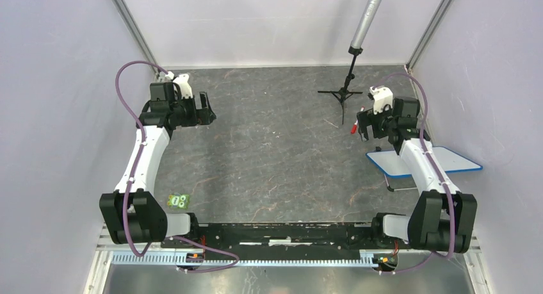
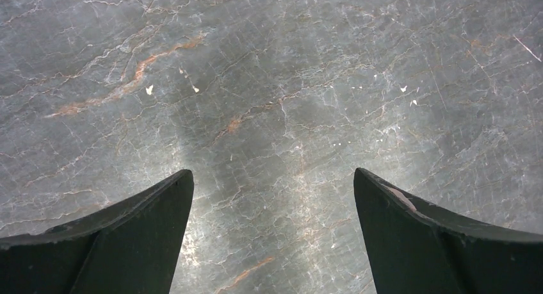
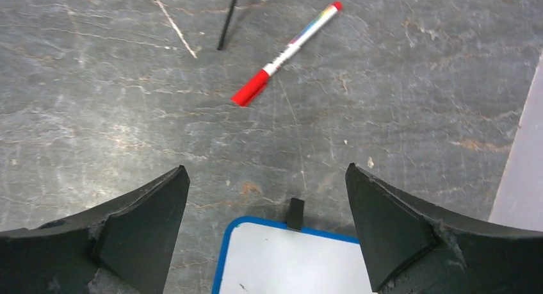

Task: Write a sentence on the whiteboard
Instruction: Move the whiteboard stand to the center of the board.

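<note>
Right pincer point(image 3: 266, 168), spread, is hovering above a corner of whiteboard point(image 3: 288, 262) by the right edge of counter point(image 3: 96, 82), seemingly lining up on red marker point(image 3: 285, 54) lying beyond; left pincer point(image 2: 274, 172) is waiting spread.

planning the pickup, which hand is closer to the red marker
The right hand: the red marker lies just ahead; the left hand is across the table.

Two black, wedge-shaped fingers point(image 2: 137, 233) of the left gripper point(image 2: 273, 171), spread wide apart at the bottom corners, tips pointing up the frame. Between and beyond them, a dark grey, marble-patterned tabletop point(image 2: 307, 63), crossed by fine pale cracks and rust-orange veins point(image 2: 136, 75) and flecked with small white specks point(image 2: 149, 89). Soft pale sheen low between the fingers; a scuffed light patch on the upper edge of the finger at frame right.
</note>
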Motion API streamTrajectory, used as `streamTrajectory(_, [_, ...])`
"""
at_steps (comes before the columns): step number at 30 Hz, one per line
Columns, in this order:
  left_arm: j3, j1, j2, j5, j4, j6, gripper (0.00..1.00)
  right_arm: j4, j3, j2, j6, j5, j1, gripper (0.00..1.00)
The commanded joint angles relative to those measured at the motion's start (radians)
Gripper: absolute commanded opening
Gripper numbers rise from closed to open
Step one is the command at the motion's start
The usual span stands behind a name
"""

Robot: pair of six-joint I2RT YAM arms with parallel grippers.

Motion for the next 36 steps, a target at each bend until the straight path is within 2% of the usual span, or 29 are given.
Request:
streamTrajectory(1, [0.015, -0.003, -0.016, 0.036, 0.036, -0.003, 1.0, -0.067, 0.082, 0.065, 0.033, 0.085, -0.025, 0.99])
streamTrajectory(7, [0.012, -0.003, -0.039, 0.05, 0.034, -0.01, 1.0, -0.071, 0.072, 0.144, 0.093, 0.143, -0.051, 0.88])
streamTrajectory(19, [0.004, -0.003, -0.056, 0.041, 0.042, -0.028, 1.0, -0.014, -0.001, 0.288, 0.154, 0.192, -0.054, 0.79])
streamTrajectory(22, [0.002, -0.003, -0.056, 0.044, 0.046, -0.032, 1.0, -0.009, -0.023, 0.298, 0.156, 0.197, -0.054, 0.73])
streamTrajectory(29, [-0.001, -0.003, -0.056, 0.046, 0.05, -0.035, 1.0, -0.009, -0.059, 0.305, 0.153, 0.183, -0.054, 0.58])
streamTrajectory(36, [-0.002, -0.003, -0.056, 0.038, 0.053, -0.038, 1.0, -0.03, -0.08, 0.296, 0.148, 0.143, -0.053, 0.35])
